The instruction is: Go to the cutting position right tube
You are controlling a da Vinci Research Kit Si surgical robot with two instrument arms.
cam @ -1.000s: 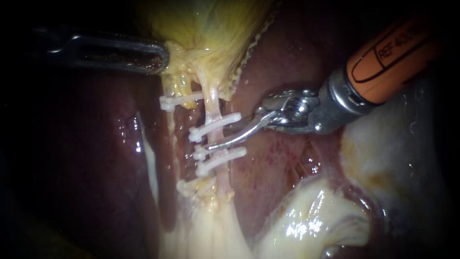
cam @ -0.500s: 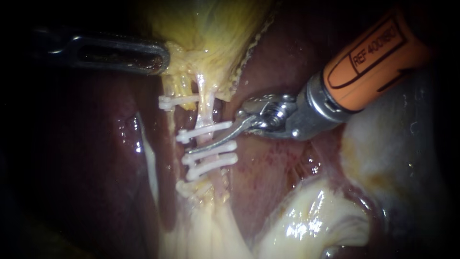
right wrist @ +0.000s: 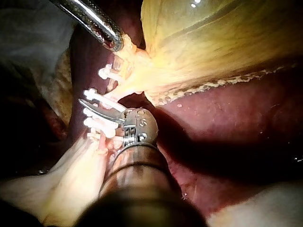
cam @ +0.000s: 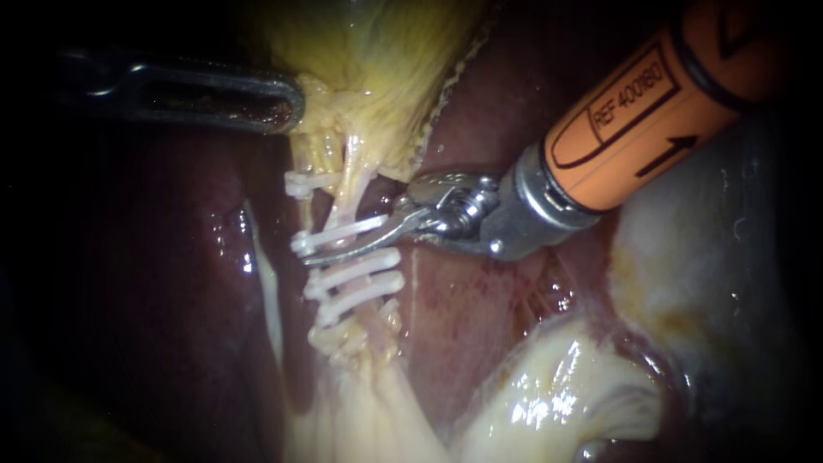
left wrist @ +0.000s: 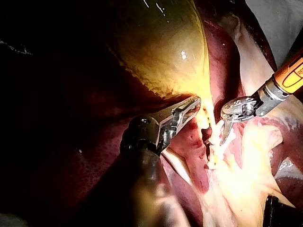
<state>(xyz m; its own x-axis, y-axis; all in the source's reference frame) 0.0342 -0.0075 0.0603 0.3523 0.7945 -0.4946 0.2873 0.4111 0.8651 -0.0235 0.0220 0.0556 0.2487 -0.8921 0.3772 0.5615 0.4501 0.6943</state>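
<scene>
The right tube, a thin pale strand, runs down from the neck of the yellow gallbladder at the centre of the endoscope view and carries a ladder of white clips. One clip sits high on the tube and two more lie close together just below it. In the space between the upper clip and the lower pair, the right instrument reaches in from the upper right. One slim curved blade lies across the front of the tube, its tip just past the tube's far side. A narrow gap shows at the root of the blades, so the jaws stand slightly parted with nothing gripped; the second blade's tip is hidden behind the tube.

Beside it, the left tube bears a clip of its own higher up. Above that, the left instrument comes in from the left, its long slotted jaws pressed together on yellow tissue at the gallbladder's neck. Dark red liver lies on both sides of the tubes. Glistening pale fatty tissue fills the lower right.
</scene>
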